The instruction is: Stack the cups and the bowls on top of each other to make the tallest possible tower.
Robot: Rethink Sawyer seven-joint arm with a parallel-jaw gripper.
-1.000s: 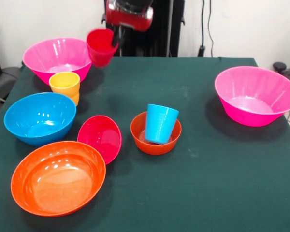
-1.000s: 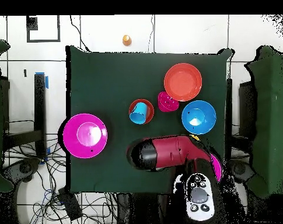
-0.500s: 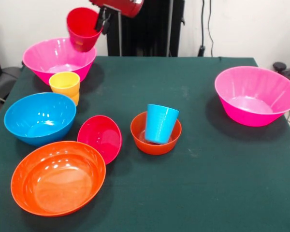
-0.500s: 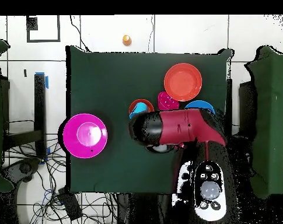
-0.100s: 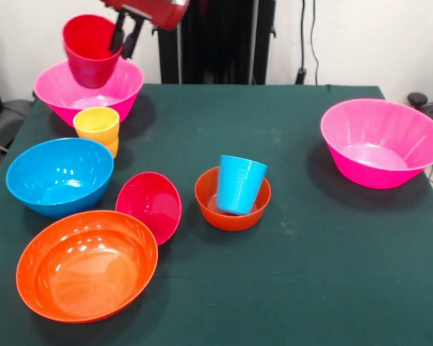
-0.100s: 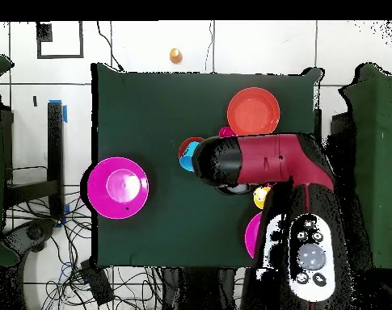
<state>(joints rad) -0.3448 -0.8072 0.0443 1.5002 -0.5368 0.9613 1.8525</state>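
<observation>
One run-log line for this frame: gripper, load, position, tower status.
gripper: shut on red cup | position: airborne above pink bowl | blue cup: in small orange bowl | yellow cup: stacked on orange cup

Glossy plastic bowls (image 5: 86, 265), seemingly cloth table (image 5: 310, 252)

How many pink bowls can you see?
2. One pink bowl sits alone at the right side of the table in the front view. The other pink bowl is at the far left corner, partly behind the red cup held by the gripper.
</observation>
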